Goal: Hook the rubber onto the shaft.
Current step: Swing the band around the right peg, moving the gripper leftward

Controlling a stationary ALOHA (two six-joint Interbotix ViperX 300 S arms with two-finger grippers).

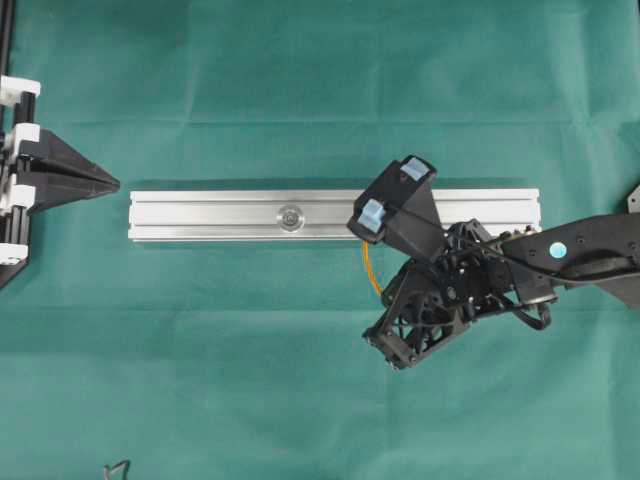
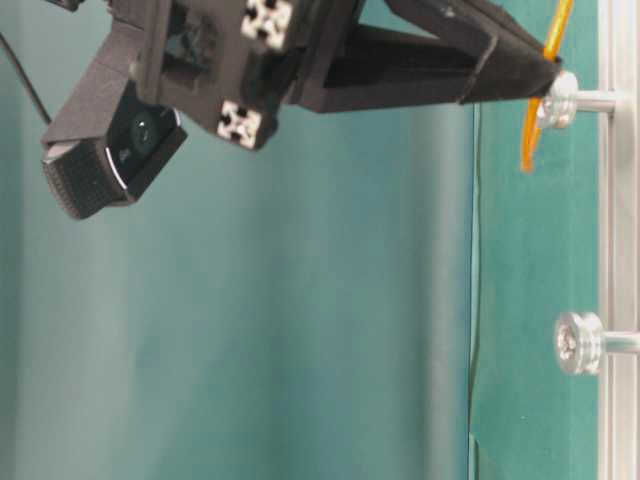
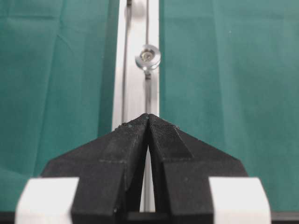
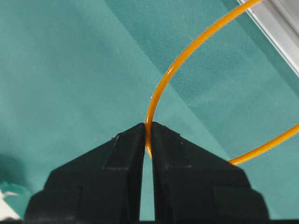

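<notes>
The rubber (image 4: 187, 56) is a thin orange-yellow band, a closed loop of fine cord, pinched between the tips of the right tool (image 4: 148, 135) and held clear of the green surface. In the overhead view only a short orange arc (image 1: 372, 268) shows, just on the near side of the aluminium rail (image 1: 220, 215), right of its middle. In the table-level view the band (image 2: 545, 80) hangs tilted, right beside the head of one shaft (image 2: 572, 100); whether it is around it cannot be told. A second shaft (image 2: 585, 343) stands bare.
</notes>
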